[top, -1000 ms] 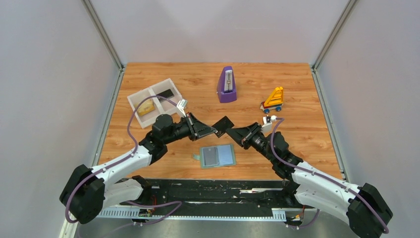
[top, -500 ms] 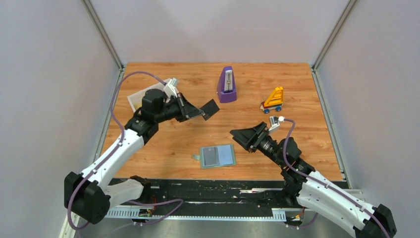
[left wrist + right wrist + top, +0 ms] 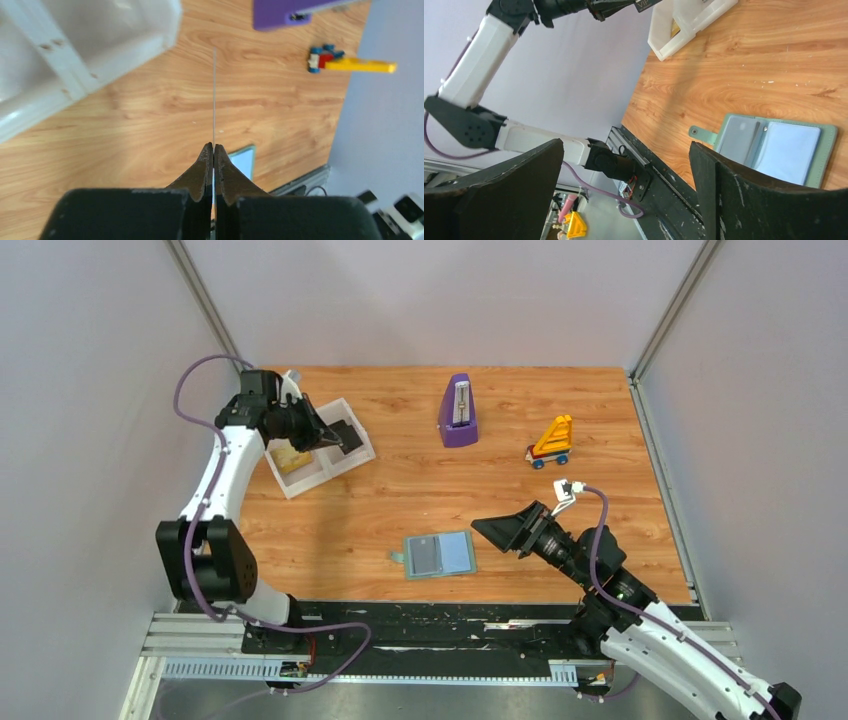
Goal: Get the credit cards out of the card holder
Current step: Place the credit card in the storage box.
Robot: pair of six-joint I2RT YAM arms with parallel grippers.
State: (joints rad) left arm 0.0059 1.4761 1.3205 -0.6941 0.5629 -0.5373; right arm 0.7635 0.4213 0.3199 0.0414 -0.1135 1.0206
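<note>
On the wooden table (image 3: pixel 400 500), the card holder (image 3: pixel 440 554) lies open and flat near the near edge, about centre. The white tray (image 3: pixel 330 476) sits at the far left with the yellowish-gold card (image 3: pixel 292 458) in its left compartment. You see the left gripper (image 3: pixel 214 150) clamped on the dark card (image 3: pixel 348 435), holding it over the tray's right compartment, while the right gripper (image 3: pixel 626 150) hangs just right of the card holder, jaws spread wide and gripping nothing.

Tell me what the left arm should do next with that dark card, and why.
Probably lower the left fingers a little and open them. They are shut on the dark card, and the top view shows it above the white tray, where the yellowish card already lies.
</note>
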